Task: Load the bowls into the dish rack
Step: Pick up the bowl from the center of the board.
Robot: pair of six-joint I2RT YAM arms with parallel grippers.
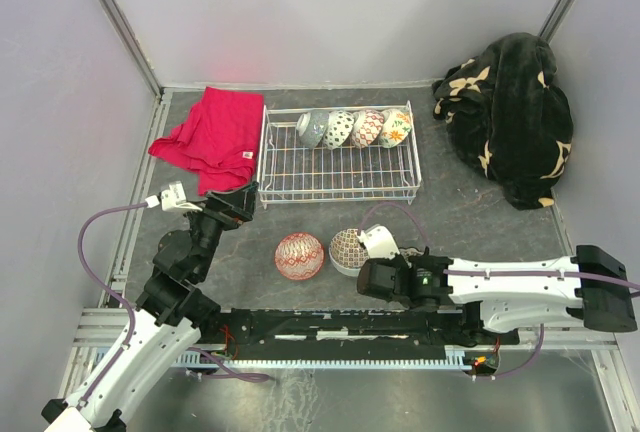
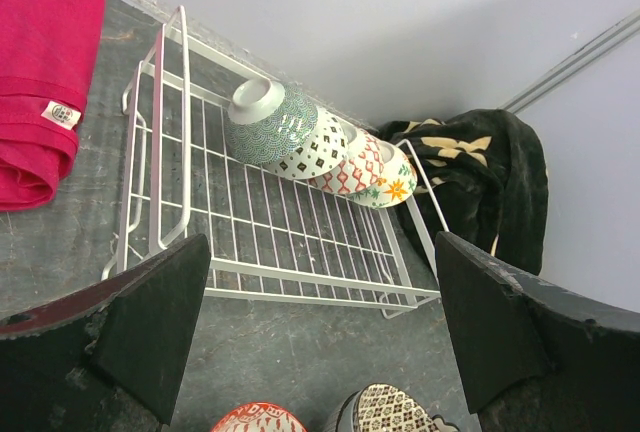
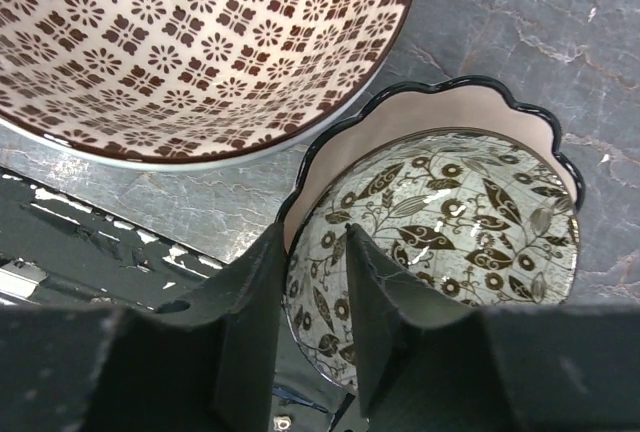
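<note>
Right gripper (image 3: 312, 252): right wrist view. The jaws are partly closed, with one finger outside and one inside the rim of the scalloped bowl (image 3: 450, 212). A gap shows on the inner side, so I see no firm hold.
Scalloped bowl: upright on the table (image 3: 520, 12), with a leaf pattern inside. It is outside the rack.
Brown bowl (image 3: 200, 42): looks mouth up, just beside the scalloped bowl.
Left gripper (image 2: 322, 282): left wrist view. The jaws are spread wide with nothing between them, hanging just in front of the rack (image 2: 270, 212).
Row of four bowls (image 2: 315, 147): on edge along the rack's far side, each leaning on the next.
Rack floor: only wire shows in front of that row, so I judge there is room for more.
Red bowl (image 2: 258, 418): on the table in front of the rack, next to the brown bowl.
Cloth (image 2: 40, 82): left of the rack.
Blanket (image 2: 480, 182): past the rack's far right corner.
Top view, bowls: the red and brown bowls sit side by side in front of the rack.
Top view, arms: the right gripper is low beside the brown bowl and hides the scalloped bowl. The left gripper is by the rack's front left corner.
Done: four bowls are in the rack.
Left: three bowls are seen outside it, the red, the brown and the scalloped.
Step in hand: by my reading, a pickup of the scalloped bowl by its rim.
</note>
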